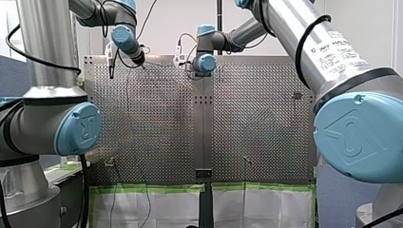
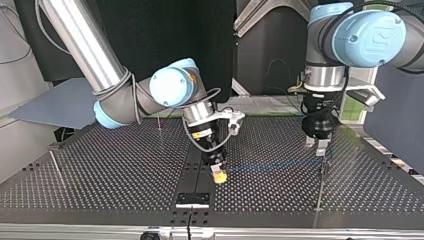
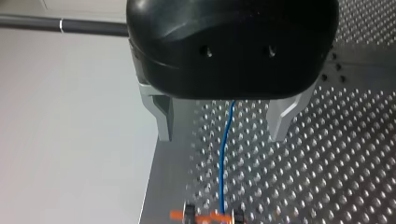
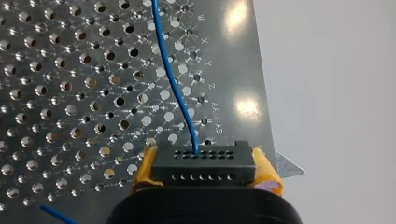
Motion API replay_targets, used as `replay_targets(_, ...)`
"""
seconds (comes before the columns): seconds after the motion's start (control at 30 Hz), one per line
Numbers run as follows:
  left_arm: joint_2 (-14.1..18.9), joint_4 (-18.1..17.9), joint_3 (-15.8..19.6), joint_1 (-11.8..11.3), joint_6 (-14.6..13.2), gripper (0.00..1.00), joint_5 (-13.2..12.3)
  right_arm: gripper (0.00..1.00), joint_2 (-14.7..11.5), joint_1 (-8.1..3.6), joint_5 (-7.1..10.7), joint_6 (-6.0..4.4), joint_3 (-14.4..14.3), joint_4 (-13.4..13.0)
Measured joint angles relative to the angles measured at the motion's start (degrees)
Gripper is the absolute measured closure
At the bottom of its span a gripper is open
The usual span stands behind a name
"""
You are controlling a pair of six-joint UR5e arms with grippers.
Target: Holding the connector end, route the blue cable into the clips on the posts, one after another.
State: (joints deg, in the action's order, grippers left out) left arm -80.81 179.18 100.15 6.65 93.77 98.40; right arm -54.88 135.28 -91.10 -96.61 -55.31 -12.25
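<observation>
Right gripper (image 4: 204, 155) clamped on the black connector (image 4: 204, 167) low over the perforated surface (image 4: 70, 93); blue cable (image 4: 173, 88) leads off from the connector and passes between the jaws of the left gripper (image 3: 222, 134), which stand wide apart.

Perforated table (image 2: 115, 165), seam down the middle. Black plate (image 2: 192, 199) sits on the seam at the top view's near edge. Left post (image 2: 54, 161) well left of plate, right post (image 2: 320, 192) well right, far post (image 2: 159, 122) behind it.
</observation>
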Motion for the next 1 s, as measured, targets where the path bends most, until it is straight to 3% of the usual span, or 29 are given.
replay_targets(0.27,-1.4,-0.2,-0.5,1.3,-0.2,0.02,-3.5,1.00,0.0,0.12,-0.12,0.00,0.0,0.0)
replay_targets(0.67,-6.6,-0.6,-5.6,2.3,-0.5,0.02,-1.9,1.00,0.0,0.15,-0.17,0.09,0.0,-0.1)
replay_targets(1.0,-10.2,-3.6,-7.6,2.8,0.5,0.02,-0.7,1.00,0.0,0.09,-0.22,0.17,0.0,-0.1)
